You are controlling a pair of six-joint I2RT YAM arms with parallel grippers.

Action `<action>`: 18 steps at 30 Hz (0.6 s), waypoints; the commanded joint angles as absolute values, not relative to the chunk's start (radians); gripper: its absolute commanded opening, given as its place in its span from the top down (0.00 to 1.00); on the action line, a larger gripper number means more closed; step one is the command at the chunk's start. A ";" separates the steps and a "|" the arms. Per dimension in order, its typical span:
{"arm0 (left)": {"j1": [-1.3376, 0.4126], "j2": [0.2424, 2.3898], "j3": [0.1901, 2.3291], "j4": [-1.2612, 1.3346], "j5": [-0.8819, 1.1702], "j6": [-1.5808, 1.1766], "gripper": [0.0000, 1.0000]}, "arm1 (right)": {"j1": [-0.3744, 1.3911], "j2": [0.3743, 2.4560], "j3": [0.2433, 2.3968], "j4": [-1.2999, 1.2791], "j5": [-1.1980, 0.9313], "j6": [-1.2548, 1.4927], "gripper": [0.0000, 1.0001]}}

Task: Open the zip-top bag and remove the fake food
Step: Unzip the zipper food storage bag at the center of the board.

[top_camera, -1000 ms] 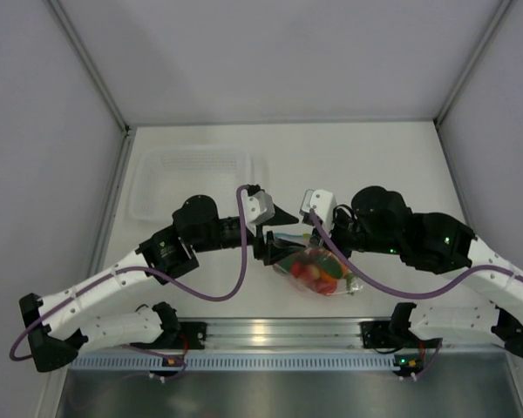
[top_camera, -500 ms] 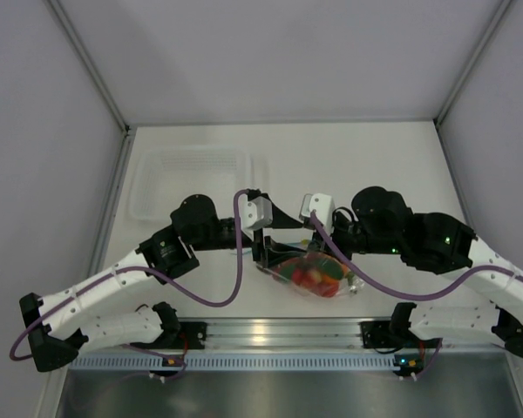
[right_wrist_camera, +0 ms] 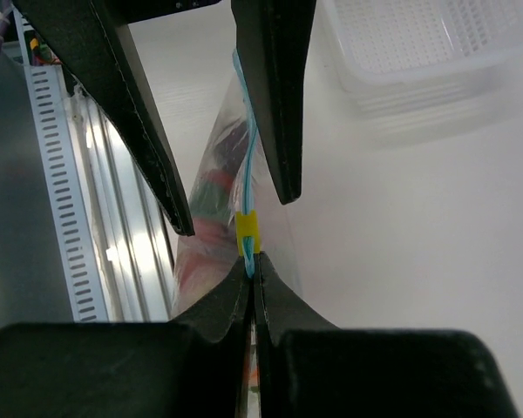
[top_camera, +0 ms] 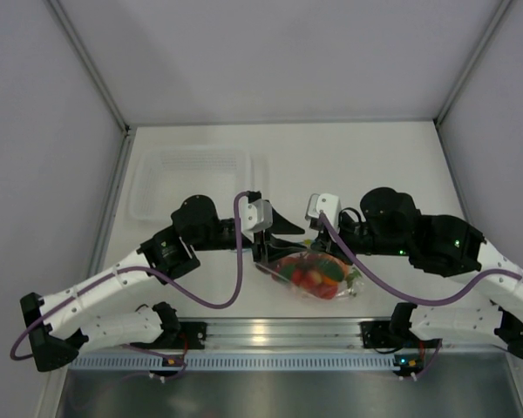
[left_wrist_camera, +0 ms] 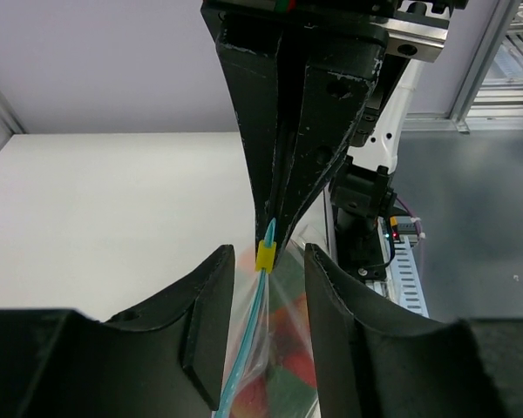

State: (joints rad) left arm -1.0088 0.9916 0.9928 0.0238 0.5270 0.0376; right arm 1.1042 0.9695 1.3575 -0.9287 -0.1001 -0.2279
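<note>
bag [top_camera: 352, 284]: near centre of the counter [top_camera: 375, 165], between the two arms
food [top_camera: 312, 274]: inside the bag; red, orange and green pieces
right fingers [right_wrist_camera: 222, 305]: pressed together, pinching the teal zip strip [right_wrist_camera: 247, 165] just beside the yellow slider [right_wrist_camera: 247, 228]
left fingers [left_wrist_camera: 205, 322]: spread, one on each side of the strip, gap showing
tray [top_camera: 139, 187]: far left, well apart from the bag
</note>
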 commanded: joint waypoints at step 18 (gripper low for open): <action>-1.009 1.043 0.988 0.114 0.574 0.058 0.66 | 1.120 0.914 1.339 -0.819 -0.110 -0.238 1.00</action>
State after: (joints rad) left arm -1.0088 1.0321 0.9924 0.0532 0.5434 0.0540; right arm 1.1042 0.9379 1.3331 -0.9123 -0.1066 -0.2279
